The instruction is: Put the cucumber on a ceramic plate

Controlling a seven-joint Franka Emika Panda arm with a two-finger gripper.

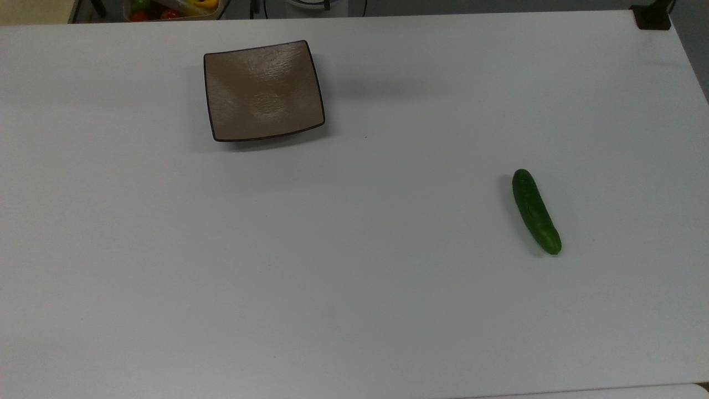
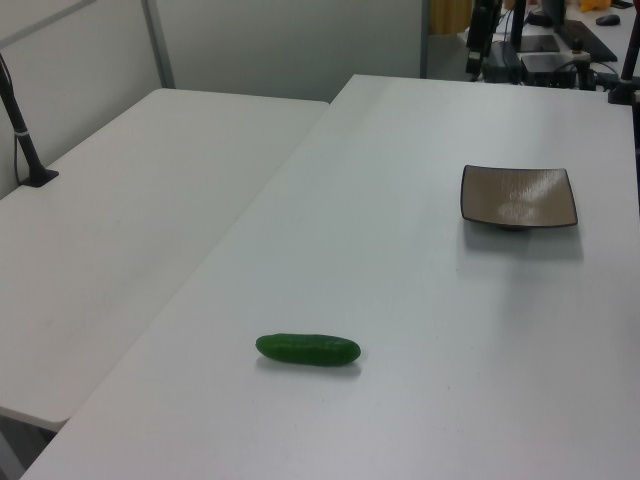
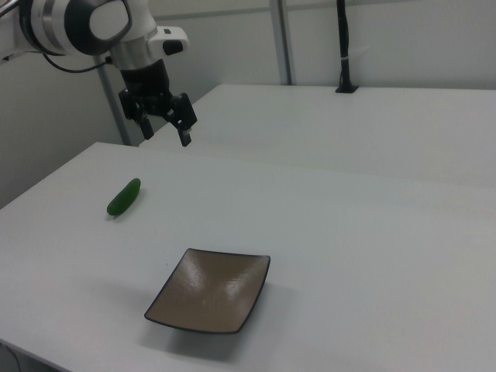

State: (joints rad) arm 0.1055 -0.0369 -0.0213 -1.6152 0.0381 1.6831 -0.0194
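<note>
- Top view: the cucumber [image 1: 536, 211] lies flat on the white surface [image 1: 354, 266], toward the top view's right, its length running diagonally from upper left to lower right. The ceramic plate [image 1: 263, 91] sits well apart from it, toward the top view's upper left, with nothing on it. A container of coloured produce [image 1: 171, 8] peeks in beyond the far edge.
- Left view: the cucumber [image 2: 308, 349] rests near the front, lying nearly level; the ceramic plate [image 2: 518, 196] stands far off at the left view's right.
- Right view: the claw [image 3: 165, 124] hangs in the air above the surface, its two fingers spread apart and holding nothing. The cucumber [image 3: 124, 196] lies below it toward the right view's left, untouched; the ceramic plate [image 3: 211, 290] sits nearer the front.
</note>
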